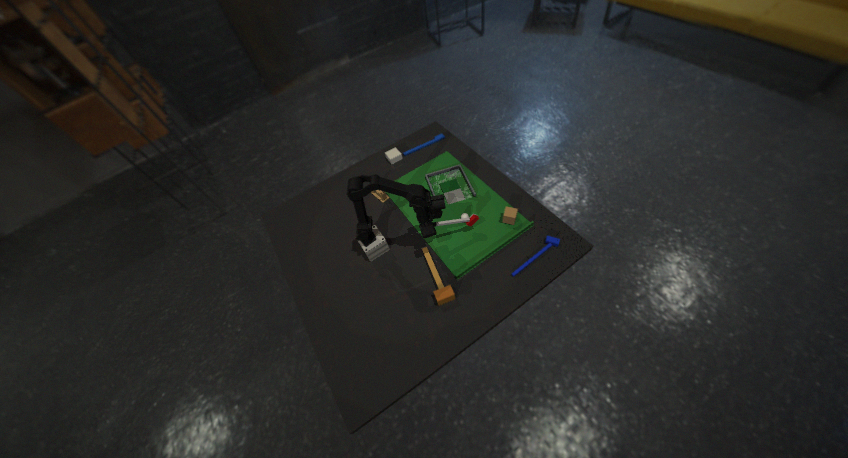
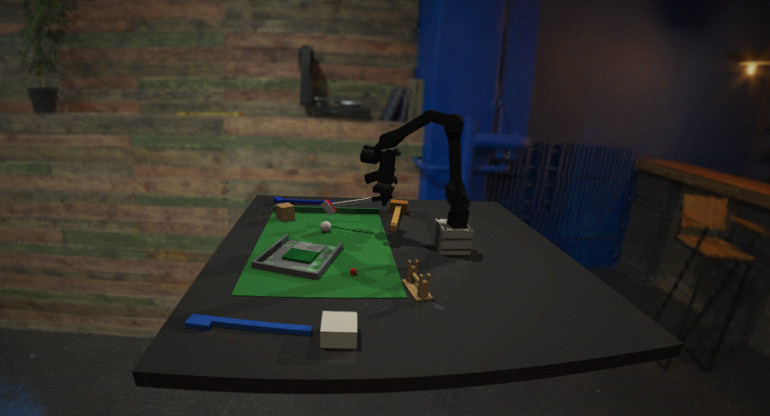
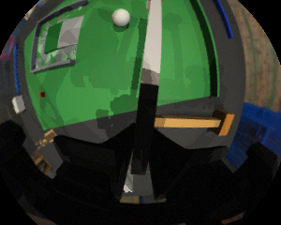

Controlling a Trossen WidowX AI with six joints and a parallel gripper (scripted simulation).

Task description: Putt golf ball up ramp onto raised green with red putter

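The dark worktop carried a green putting mat, and much on it was hard to read: in the top view the arm covered the mat's near corner, and the far blue putter showed in the exterior view only as a strip behind the mat's back edge. The raised green sat inside a grey sloped frame toward the mat's front left, its ramp faces too dim to tell apart.

The red putter was a pale grey shaft ending in a small red head, held nearly level above the middle of the mat. The tool was clamped on the shaft's butt end; its fingers appeared in the wrist view only as black shapes flanking the shaft. The red head hung above and behind the white golf ball, apart from it. The ball rested on the mat between the raised green and the back edge, near a brown cube. A tiny red marker lay right of the frame.
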